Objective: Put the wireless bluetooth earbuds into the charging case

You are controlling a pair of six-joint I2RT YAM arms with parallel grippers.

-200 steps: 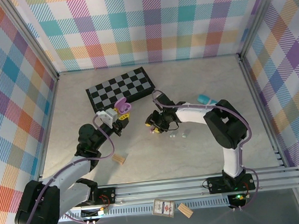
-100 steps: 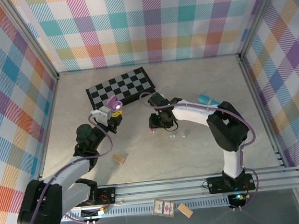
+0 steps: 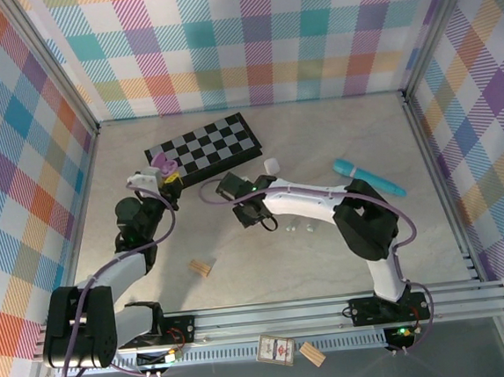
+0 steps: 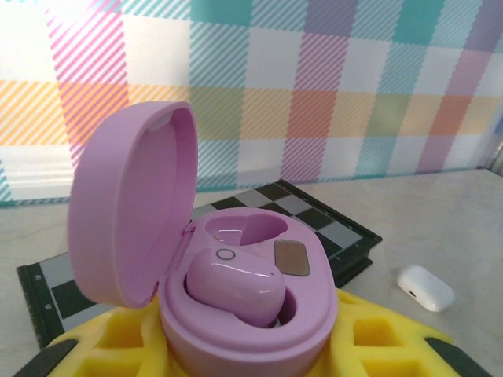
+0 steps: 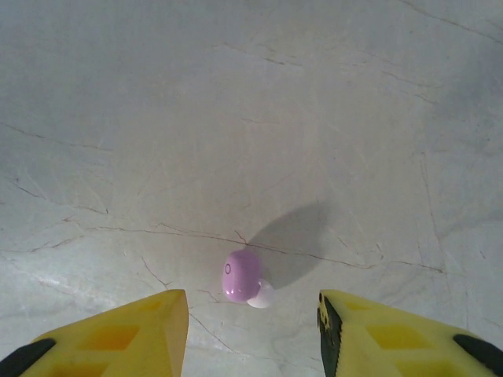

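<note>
The left gripper (image 4: 247,357) pinches the case (image 4: 236,314) upright, its empty socket (image 4: 240,230) offered up; the right gripper (image 5: 251,330) hangs spread over a bud (image 5: 241,276), seemingly to grab it.

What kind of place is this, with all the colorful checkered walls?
Most likely a robot practice booth. Plaid walls box in a pale table, a left arm and a right arm are bolted to a metal rail at its near edge, and props like a checkerboard lie about.
</note>
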